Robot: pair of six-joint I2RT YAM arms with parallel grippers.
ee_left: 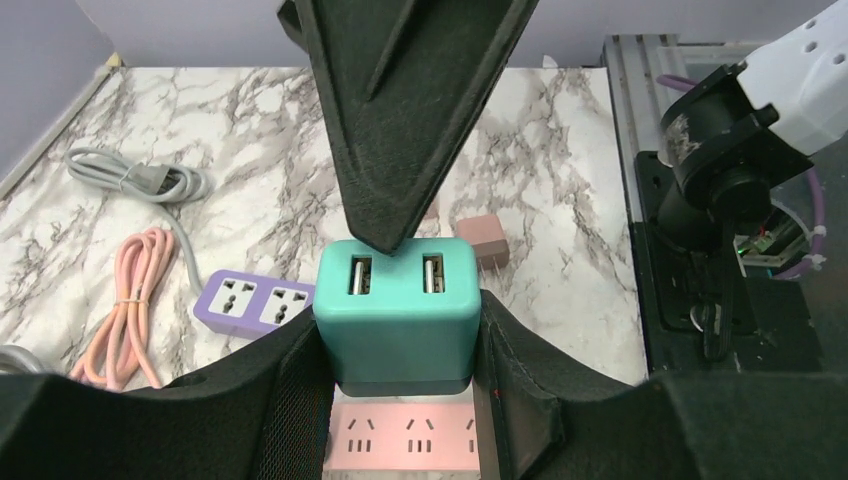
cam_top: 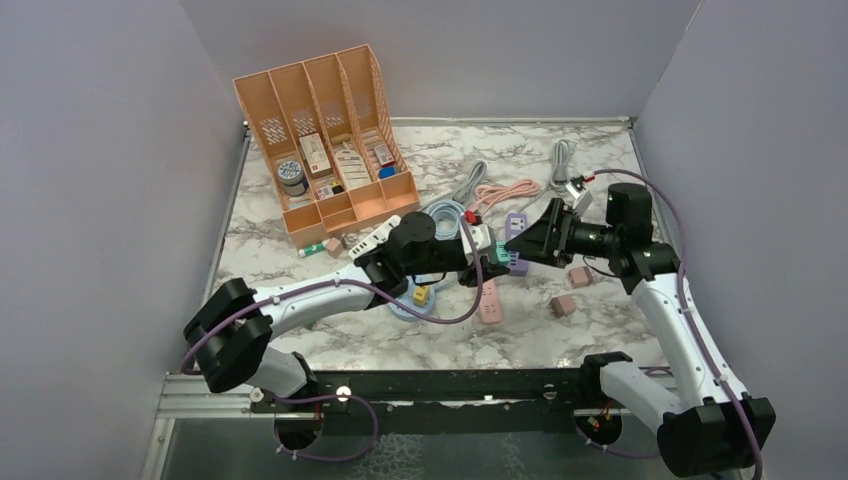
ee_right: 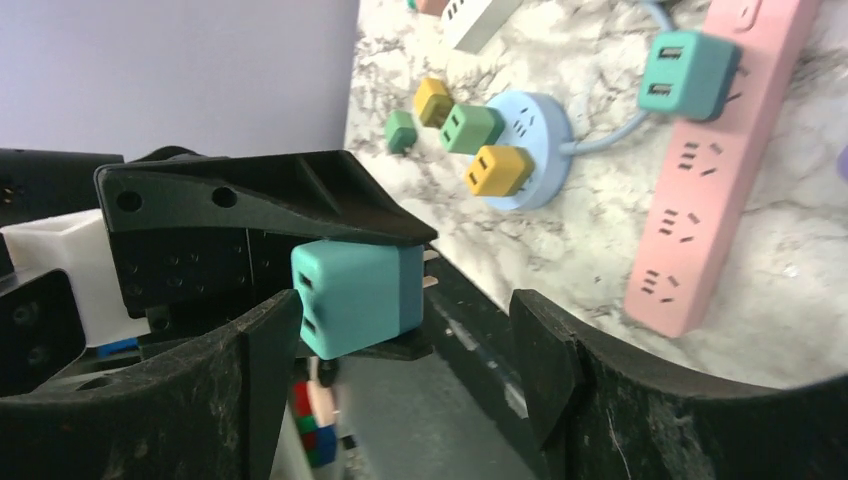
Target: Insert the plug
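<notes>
My left gripper [ee_left: 400, 335] is shut on a teal two-port USB plug [ee_left: 397, 300] and holds it above the pink power strip [ee_left: 400, 437]. In the top view the left gripper [cam_top: 484, 263] and the plug [cam_top: 498, 257] hang over the table's middle. My right gripper [cam_top: 516, 244] faces them, open. In the right wrist view the plug [ee_right: 355, 295] sits between my right gripper's [ee_right: 400, 370] spread fingers, close to the left finger [ee_right: 250, 370]; its prongs point at the table. The pink strip [ee_right: 720, 170] has another teal plug [ee_right: 690, 72] in it.
A round blue socket hub [ee_right: 530, 165] carries green and yellow plugs. A purple strip [ee_left: 255, 303], a pink cable [cam_top: 500, 193], grey cables [cam_top: 565, 165] and two dusty-pink plugs [cam_top: 580, 276] lie around. A peach organizer [cam_top: 325, 140] stands at the back left.
</notes>
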